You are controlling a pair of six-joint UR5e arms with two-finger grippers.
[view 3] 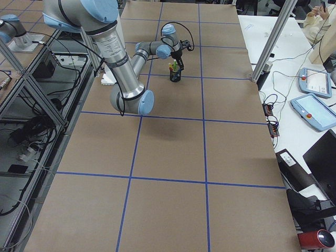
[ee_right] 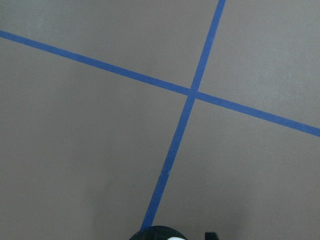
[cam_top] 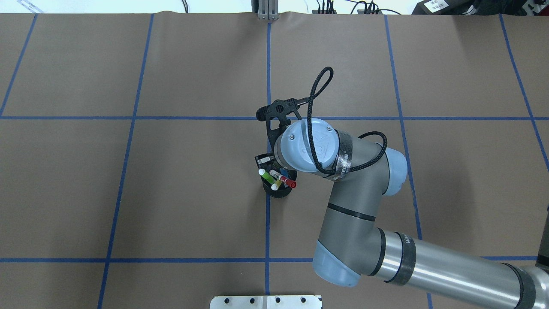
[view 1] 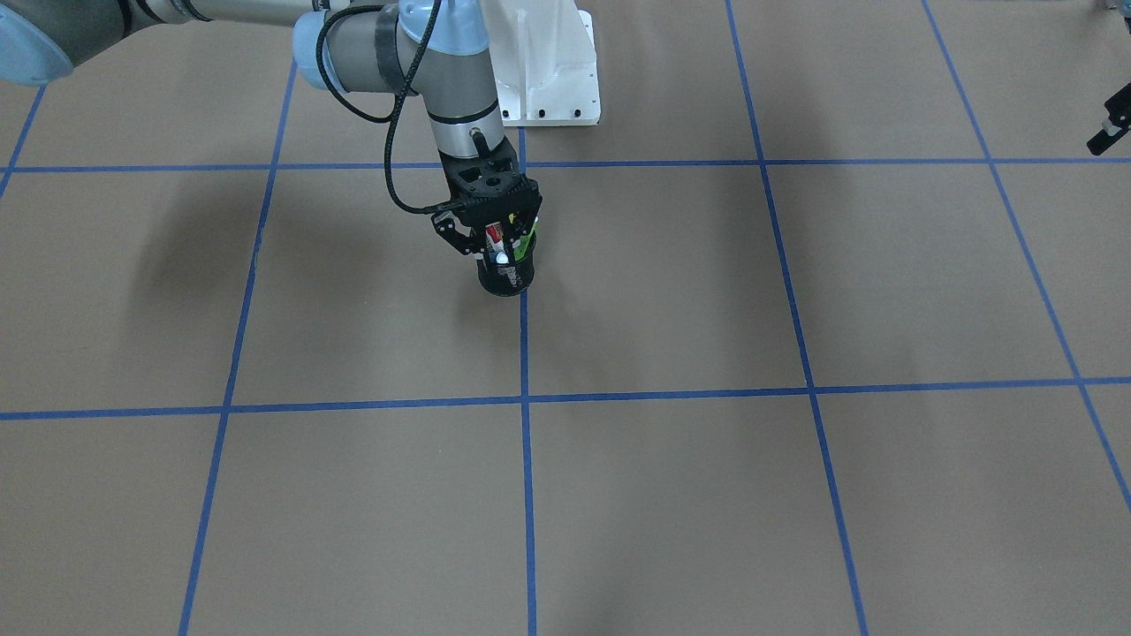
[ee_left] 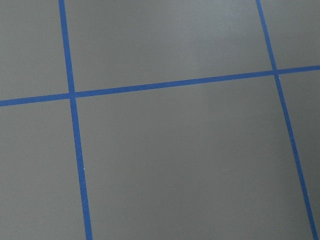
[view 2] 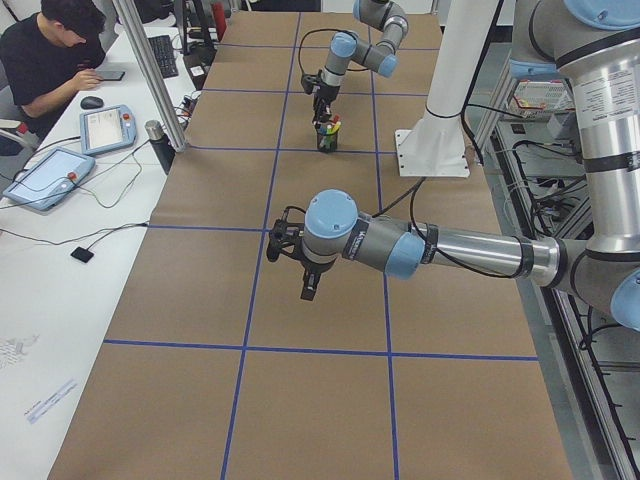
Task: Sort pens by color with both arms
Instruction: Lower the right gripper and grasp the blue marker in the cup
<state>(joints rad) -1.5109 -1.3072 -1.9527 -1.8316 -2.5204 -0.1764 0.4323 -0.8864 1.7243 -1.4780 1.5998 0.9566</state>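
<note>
A black wire-mesh cup (view 1: 505, 278) stands on the centre blue line near the robot's base and also shows in the overhead view (cam_top: 279, 192). Pens stick up out of it: a lime green pen (cam_top: 266, 175), a white-bodied pen with a red cap (cam_top: 288, 181) and a yellow pen (cam_top: 276, 186). I cannot make out the blue pen. My right gripper (view 1: 499, 247) points down over the cup, its jaws spread on either side of the pens' tops. My left gripper (view 1: 1109, 128) hangs far off to the side above bare table; I cannot tell whether it is open or closed.
The brown paper table top (view 1: 671, 495) carries a grid of blue tape lines. The white pedestal base (view 1: 548, 71) stands just behind the cup. In the exterior left view an operator (view 2: 50, 60) sits at a side table with tablets (view 2: 105, 128).
</note>
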